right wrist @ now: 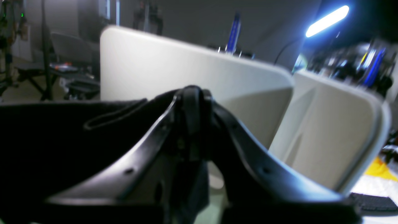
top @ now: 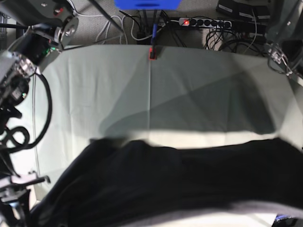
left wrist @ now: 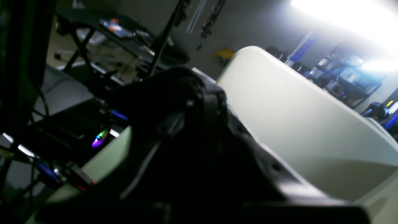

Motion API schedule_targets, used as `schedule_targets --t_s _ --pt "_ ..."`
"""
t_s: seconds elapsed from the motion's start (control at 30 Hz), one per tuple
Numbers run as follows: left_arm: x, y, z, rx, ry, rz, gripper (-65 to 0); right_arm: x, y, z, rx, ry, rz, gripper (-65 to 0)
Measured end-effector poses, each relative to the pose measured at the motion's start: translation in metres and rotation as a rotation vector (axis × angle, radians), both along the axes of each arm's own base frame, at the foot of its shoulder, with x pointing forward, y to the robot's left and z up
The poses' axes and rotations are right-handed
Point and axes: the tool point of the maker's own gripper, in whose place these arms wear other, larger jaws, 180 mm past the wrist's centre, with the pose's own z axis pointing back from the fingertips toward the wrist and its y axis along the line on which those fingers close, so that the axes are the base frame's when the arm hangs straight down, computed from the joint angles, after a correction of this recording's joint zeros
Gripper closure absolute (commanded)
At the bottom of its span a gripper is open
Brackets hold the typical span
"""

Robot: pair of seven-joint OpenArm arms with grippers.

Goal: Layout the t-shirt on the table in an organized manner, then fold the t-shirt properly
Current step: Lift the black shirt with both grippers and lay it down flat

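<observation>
The black t-shirt (top: 165, 184) hangs stretched as a wide dark band across the near part of the base view, above the pale grey-green table (top: 118, 85), and casts a shadow on the cloth. No print shows on it. In the right wrist view my right gripper (right wrist: 192, 93) is shut, its fingertips pinched on black fabric (right wrist: 62, 140) with a hem running off to the left. My left gripper (left wrist: 199, 93), seen in the left wrist view, is shut too, with dark fabric (left wrist: 155, 90) bunched at its tip. Neither gripper shows in the base view.
A red clamp (top: 152, 52) sits on the table's far edge, with a power strip (top: 199, 22) and cables on the floor behind it. An arm's links (top: 19, 71) stand at the left edge. Pale rounded boards (right wrist: 186, 62) fill the wrist views' backgrounds.
</observation>
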Motion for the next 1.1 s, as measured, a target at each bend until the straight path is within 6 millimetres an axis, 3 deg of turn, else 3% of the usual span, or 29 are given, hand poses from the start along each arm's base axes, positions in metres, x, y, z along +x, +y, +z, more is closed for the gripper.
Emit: schedule_targets --t_s 0.13,0.4,0.6,0.7,0.83,0.97,1.1 --pt "-0.002 0.004 0.012 0.013 -0.029 0.015 -0.1 -0.001 -0.008 -0.009 -0.002 0.031 -0.032 0.0" --pt "-0.001 0.002 0.011 0.007 -0.03 0.007 -0.1 -0.011 -0.018 0.005 0.042 -0.051 -0.031 0.0" --pt "0.002 -0.005 -0.026 -0.042 0.039 -0.003 -0.1 -0.01 -0.017 0.003 0.042 -0.042 -0.028 0.0" --pt "0.007 -0.015 -0.033 -0.067 0.044 -0.027 -0.1 -0.006 -0.016 0.001 0.049 -0.034 -0.019 0.0" --pt "0.013 -0.02 -0.046 -0.106 0.057 -0.038 -0.1 0.015 -0.02 -0.009 0.096 0.002 -0.002 0.0" --pt "0.036 -0.036 -0.078 -0.085 0.174 -0.063 -0.1 0.049 -0.036 -0.034 0.163 0.093 -0.004 0.0" --pt "0.063 -0.043 -0.089 -0.132 0.204 -0.093 -0.1 0.086 -0.052 -0.055 0.265 0.17 0.01 0.0"
